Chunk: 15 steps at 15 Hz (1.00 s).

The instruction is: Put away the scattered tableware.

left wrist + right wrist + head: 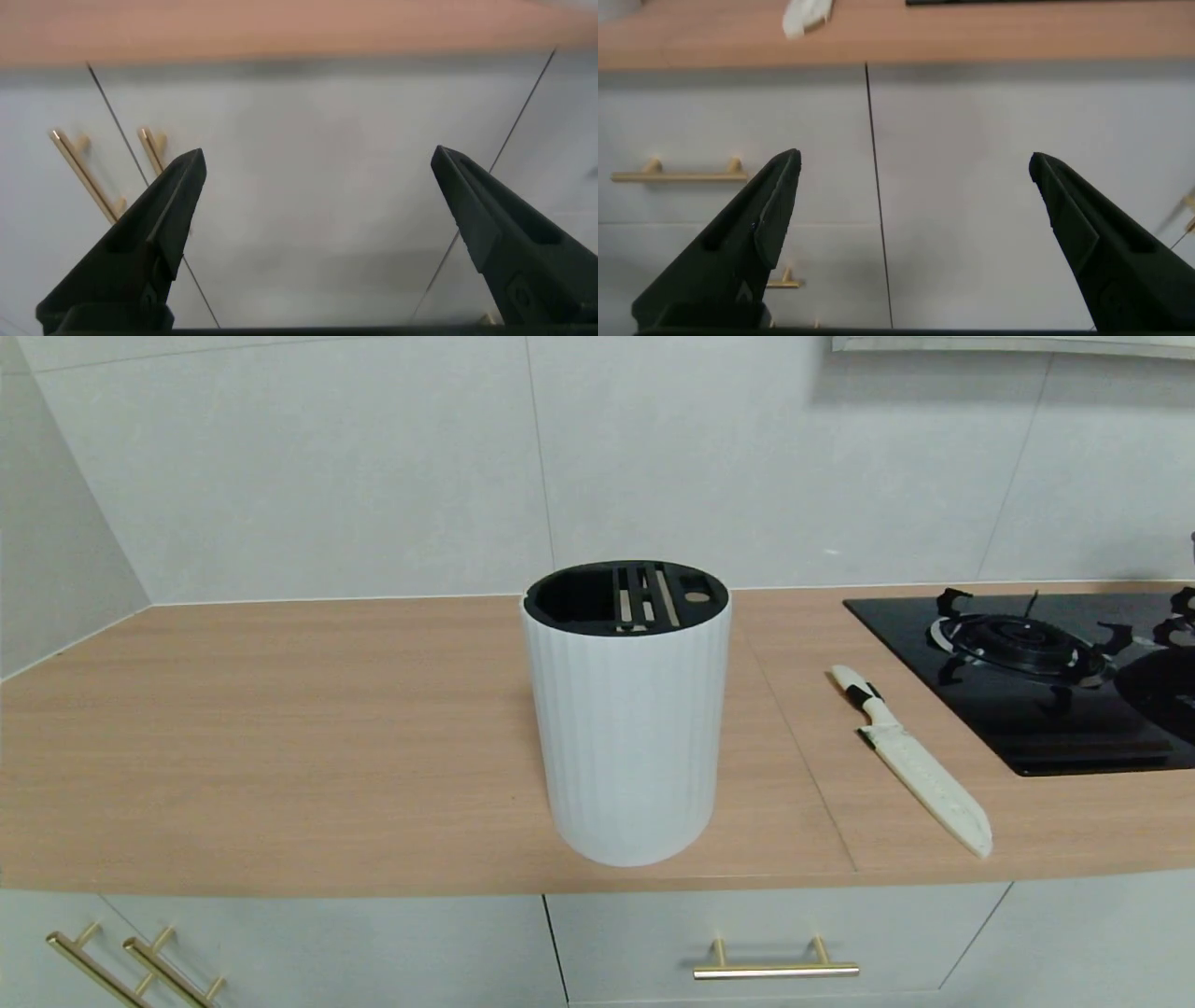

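The knife [910, 761] is lying on the counter [280, 728] between the white holder [627, 728] and the stove [1027, 681], blade tip pointing toward the front edge. The left gripper [318, 151] and right gripper [913, 159] are being held wide open below; the right is nearer.

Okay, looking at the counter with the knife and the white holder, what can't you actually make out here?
Knife holder: head view, its own wall and dark top hide the slot bottoms.
Knife: right wrist view, the picture's edge cuts off all but the blade's end.
Stove: head view, cut off by the right edge.
Countertop: left wrist view, a blurred strip without detail.
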Available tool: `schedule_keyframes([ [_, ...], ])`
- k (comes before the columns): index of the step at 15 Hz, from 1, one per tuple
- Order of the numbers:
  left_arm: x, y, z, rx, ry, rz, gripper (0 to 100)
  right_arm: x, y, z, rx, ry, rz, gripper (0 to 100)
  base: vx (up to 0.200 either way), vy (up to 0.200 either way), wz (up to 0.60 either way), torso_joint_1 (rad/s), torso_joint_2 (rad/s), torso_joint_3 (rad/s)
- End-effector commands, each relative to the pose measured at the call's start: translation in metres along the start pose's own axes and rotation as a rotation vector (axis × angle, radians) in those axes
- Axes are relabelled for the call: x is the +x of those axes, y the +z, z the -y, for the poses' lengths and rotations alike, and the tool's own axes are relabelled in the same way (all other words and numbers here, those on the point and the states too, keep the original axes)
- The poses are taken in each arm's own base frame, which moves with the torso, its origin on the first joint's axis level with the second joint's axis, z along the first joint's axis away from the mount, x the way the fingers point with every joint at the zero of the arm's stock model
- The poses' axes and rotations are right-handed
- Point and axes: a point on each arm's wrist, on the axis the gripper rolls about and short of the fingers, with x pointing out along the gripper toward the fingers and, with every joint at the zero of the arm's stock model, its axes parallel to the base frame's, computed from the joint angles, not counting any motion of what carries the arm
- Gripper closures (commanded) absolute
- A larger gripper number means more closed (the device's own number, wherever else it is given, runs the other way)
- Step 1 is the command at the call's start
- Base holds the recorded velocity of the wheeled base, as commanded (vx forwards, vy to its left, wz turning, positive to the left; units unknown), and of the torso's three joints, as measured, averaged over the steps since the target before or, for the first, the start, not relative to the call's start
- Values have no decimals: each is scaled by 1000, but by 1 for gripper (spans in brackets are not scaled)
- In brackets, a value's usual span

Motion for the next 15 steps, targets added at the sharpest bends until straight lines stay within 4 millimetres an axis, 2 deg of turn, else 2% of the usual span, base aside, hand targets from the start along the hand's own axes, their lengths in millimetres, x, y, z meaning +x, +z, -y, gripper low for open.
schedule_keyframes([
  [1,0,0,0,-1,-1,0,0,0,0,0,0,1,-1,0,0,0,0,203,-486,-281],
  [15,0,0,0,-1,1,0,0,0,0,0,0,1,-1,0,0,0,0,238,-532,-293],
])
